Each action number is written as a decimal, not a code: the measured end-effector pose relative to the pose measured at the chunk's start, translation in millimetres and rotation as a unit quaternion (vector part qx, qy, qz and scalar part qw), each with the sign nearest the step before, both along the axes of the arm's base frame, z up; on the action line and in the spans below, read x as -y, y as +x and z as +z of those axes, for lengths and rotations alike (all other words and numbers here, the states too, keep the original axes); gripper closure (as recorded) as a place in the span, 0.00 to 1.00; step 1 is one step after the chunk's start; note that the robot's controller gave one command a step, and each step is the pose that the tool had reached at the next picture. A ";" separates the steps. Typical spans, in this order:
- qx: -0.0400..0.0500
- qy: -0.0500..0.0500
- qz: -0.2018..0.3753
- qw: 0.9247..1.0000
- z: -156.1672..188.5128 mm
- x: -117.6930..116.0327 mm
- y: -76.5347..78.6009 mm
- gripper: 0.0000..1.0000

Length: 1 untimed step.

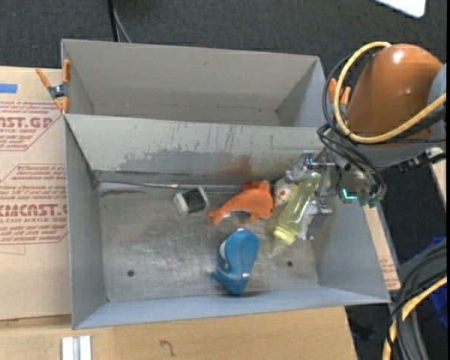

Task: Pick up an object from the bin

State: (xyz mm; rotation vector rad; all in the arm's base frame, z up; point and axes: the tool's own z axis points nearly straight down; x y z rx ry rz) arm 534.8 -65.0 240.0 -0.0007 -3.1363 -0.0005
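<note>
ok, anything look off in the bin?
Nothing stands out. The gripper is low at the bin's right side by a yellowish translucent piece; an orange toy, a blue piece and a small grey roll lie loose on the floor.

red print on the cardboard sheet point(22, 163) left of the bin: large letters cut off at the sheet's edge read "cast.gp" near the top and again roughly "cmcast.g" lower down. under the lower one a smaller line reads "cast acrylic sheet". the other small red lines are too fine to read.
</note>
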 end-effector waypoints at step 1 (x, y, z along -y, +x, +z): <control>0.004 -0.001 0.001 1.000 3.8 -0.2 1.5 0.00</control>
